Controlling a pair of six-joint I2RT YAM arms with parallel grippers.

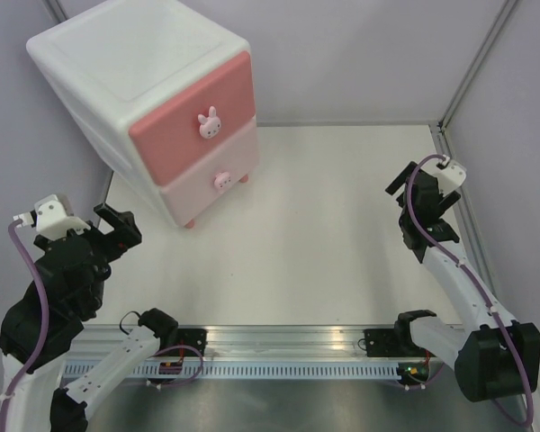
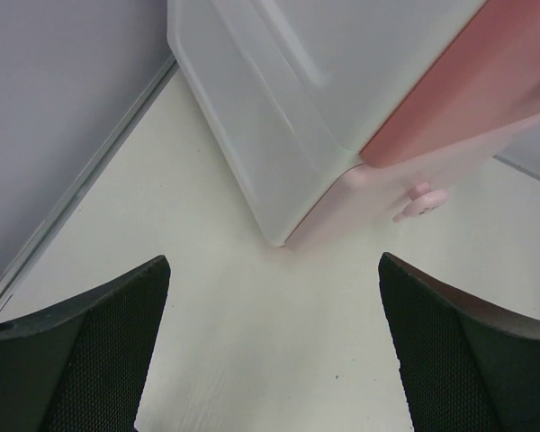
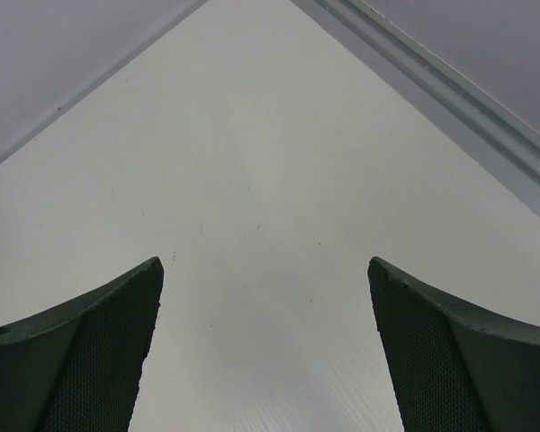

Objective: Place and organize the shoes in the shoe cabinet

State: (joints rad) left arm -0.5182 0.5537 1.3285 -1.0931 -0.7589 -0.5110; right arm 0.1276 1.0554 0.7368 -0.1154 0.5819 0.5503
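Left pincer and right pincer gape empty, while shoe cabinet stands upright, facing near-right.

surface: white matte table with a few tiny dark specks | walls: plain pale grey panels, left, far, right | corner: light metal post | near edge: silver rail | light: even, soft

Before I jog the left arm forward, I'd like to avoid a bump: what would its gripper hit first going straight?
Probably the cabinet: the open left gripper points at its lower front corner, with only table between. Depth is unclear.
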